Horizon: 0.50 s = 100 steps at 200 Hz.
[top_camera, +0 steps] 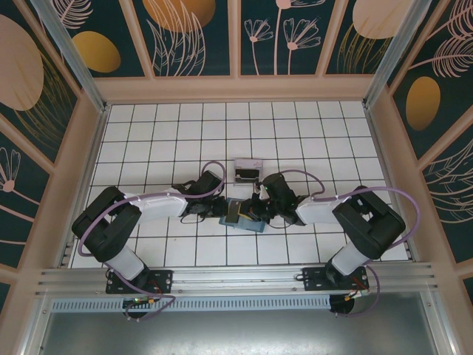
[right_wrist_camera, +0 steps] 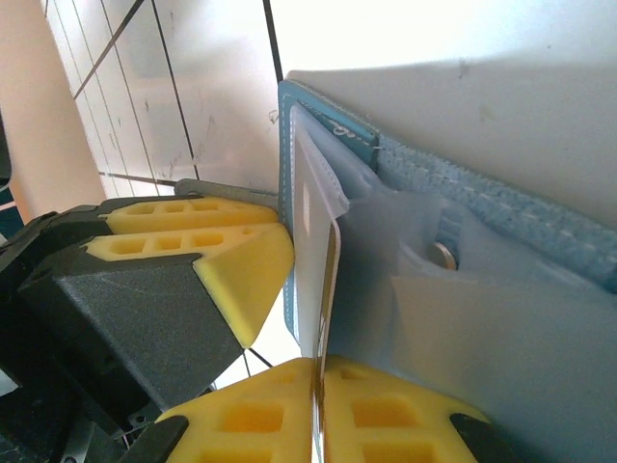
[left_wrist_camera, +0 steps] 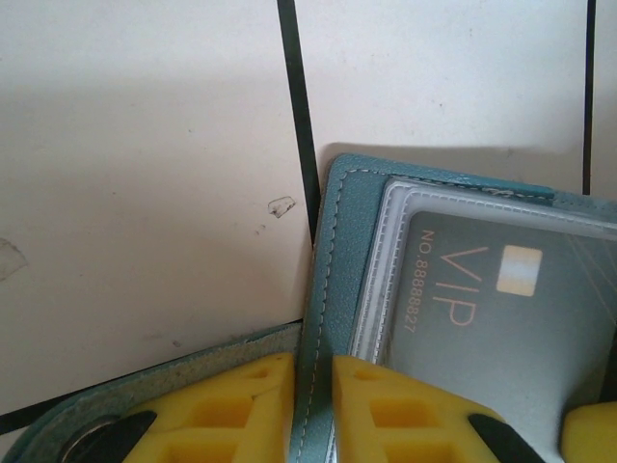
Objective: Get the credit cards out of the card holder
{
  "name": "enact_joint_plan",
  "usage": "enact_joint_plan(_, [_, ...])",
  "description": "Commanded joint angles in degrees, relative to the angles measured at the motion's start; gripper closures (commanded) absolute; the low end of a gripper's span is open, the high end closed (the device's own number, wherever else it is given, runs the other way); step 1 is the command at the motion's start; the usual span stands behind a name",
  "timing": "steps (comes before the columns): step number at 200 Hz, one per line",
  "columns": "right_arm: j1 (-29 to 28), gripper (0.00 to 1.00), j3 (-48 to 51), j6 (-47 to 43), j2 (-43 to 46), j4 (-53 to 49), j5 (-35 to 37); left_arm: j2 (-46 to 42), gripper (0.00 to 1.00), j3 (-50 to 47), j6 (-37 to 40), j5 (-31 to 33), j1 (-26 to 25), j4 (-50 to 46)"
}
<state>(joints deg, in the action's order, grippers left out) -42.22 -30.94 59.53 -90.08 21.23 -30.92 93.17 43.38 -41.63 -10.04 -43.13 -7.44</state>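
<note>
Right wrist: my right gripper [right_wrist_camera: 318, 376] pinches the card [right_wrist_camera: 313, 289], its length toward 12 o'clock; left gripper [right_wrist_camera: 280, 231] clamps the holder [right_wrist_camera: 501, 222] at 9 o'clock.

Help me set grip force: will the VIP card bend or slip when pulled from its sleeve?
Probably stiff: the VIP card lies flat, edges straight. Likely slick: its face looks smooth. May drag, since the clear sleeve fits it snugly.

We have our left arm [top_camera: 148, 203] and right arm [top_camera: 325, 209] bent inward, forearms nearly meeting, the left gripper [left_wrist_camera: 311, 410] pinched on the card holder's [left_wrist_camera: 333, 251] edge, the right gripper [right_wrist_camera: 318, 415] closed on a credit card [right_wrist_camera: 308, 270].
</note>
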Motion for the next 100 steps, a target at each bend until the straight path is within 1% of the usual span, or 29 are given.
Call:
enact_joint_plan(1, [-0.3,0.89,0.9,0.2,2.1,1.1,0.7,2.3,0.80,-1.5,-0.6,-1.4,-1.0,-4.4])
enact_joint_plan(70, [0.1,0.89,2.3,0.4,4.3,0.2,1.5,2.7,0.80,-1.0,-0.4,-1.5,-1.0,-4.7])
enact_joint_plan(84, [0.1,0.86,2.4,0.3,4.3,0.0,1.4,2.7,0.80,-0.9,-0.5,-1.6,-1.0,-4.7])
enact_joint_plan(100, [0.2,0.88,2.5,0.2,4.4,-0.1,1.4,2.8,0.80,-0.9,-0.4,-1.5,-1.0,-4.7])
